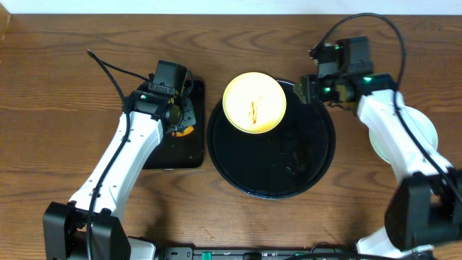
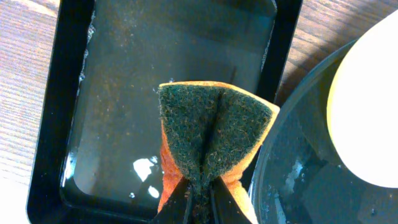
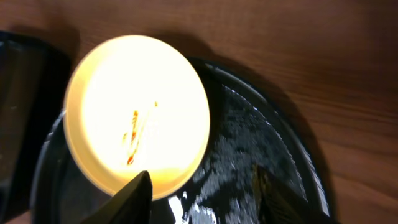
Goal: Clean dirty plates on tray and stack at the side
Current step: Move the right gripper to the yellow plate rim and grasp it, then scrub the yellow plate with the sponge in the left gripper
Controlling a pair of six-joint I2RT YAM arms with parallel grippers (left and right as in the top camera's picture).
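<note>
A pale yellow plate [image 1: 254, 103] with a brown-orange sauce streak lies at the back left of the round black tray [image 1: 289, 173]. My right gripper [image 1: 307, 88] is open and empty over the tray's back right rim. In the right wrist view its jaws [image 3: 202, 196] are spread just beside the yellow plate [image 3: 137, 112], above the wet tray [image 3: 261, 143]. My left gripper [image 1: 179, 115] is shut on a green-and-orange sponge [image 2: 211, 134], folded between the jaws [image 2: 199, 202]. Light mint plates [image 1: 427, 130] lie on the table at the right, partly hidden under my right arm.
A smaller rectangular black tray [image 1: 173, 152] holding a film of water [image 2: 174, 56] lies left of the round tray, under my left gripper. The round tray's rim [image 2: 280, 155] touches its right side. Bare wood table lies all round.
</note>
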